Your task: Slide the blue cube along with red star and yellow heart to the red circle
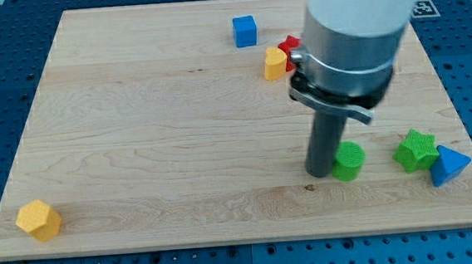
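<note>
Although the wooden bench is mostly bare on its left half, a yellow hexagon block sits alone near the lower left corner of the frame, well apart from everything else. Moving right along the upper edge, the blue cube stands by itself, and just to its lower right the yellow heart and the red star are huddled together, touching or nearly so, the star partly hidden behind the arm's body. Lower down, right of centre, the dark rod comes straight down and my tip rests on the board right against the left side of a green round block. The tool has no jaws at all, so it grasps nothing; it is simply a bare rod standing beside that green piece. Further right, a green star and a blue triangular block lie next to each other near the lower right edge. No red circle shows anywhere; it may be hidden behind the arm, but that cannot be told. The relation that matters: the blue cube lies up and to the left of my tip, well apart, with the heart and star between them. Judging from this, the tip would need to travel around to the cube's far side before any push.
</note>
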Controlling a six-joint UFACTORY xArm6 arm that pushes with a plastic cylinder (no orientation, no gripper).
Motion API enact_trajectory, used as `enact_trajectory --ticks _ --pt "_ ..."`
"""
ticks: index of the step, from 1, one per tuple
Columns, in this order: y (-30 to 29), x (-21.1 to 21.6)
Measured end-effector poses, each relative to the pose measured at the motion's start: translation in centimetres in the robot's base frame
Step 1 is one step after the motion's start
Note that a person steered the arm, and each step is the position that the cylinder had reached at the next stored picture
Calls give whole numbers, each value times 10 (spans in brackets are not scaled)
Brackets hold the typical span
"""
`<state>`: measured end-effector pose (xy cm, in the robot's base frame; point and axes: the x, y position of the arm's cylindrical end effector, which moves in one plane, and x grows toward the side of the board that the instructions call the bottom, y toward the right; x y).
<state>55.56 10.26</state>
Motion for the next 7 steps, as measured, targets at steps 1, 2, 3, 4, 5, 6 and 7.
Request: enact_trajectory --ticks 1,2,3,4,5,6,7 --pt "34 11" --pt "52 19" --pt "46 33" --pt "-5 16" --pt "-54 -37" --pt "-96 -116" --pt "-135 -190"
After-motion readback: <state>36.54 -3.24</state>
